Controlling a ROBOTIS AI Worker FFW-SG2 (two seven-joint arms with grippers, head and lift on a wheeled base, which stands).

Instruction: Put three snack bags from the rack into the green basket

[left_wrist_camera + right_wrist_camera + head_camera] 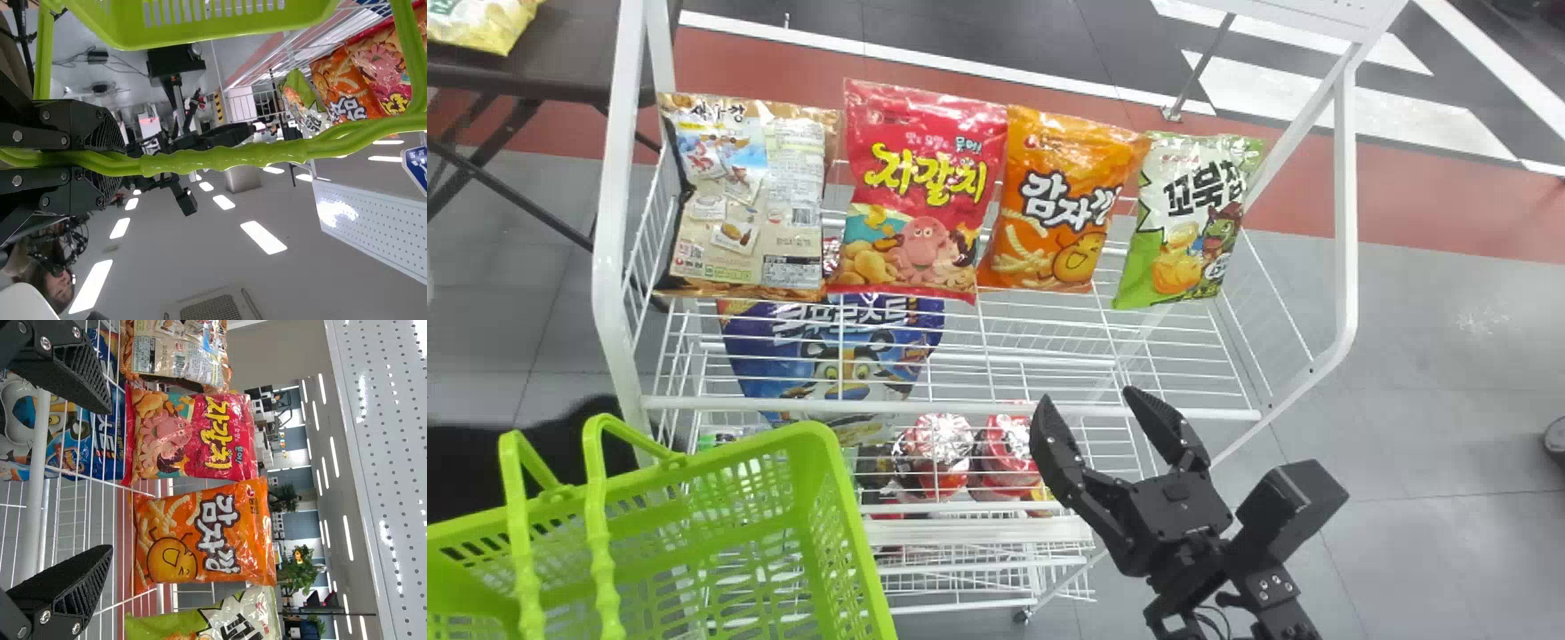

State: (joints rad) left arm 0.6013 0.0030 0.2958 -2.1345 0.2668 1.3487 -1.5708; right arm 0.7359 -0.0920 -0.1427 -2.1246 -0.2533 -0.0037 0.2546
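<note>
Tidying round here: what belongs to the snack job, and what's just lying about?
For the job:
- rack
- green basket, held by left pincer
- right pincer, open
- brown bag, red bag, orange bag, green-and-white bag

Probably just about:
- blue bag
- foil-topped cups
- dark table
- yellowish bag
</note>
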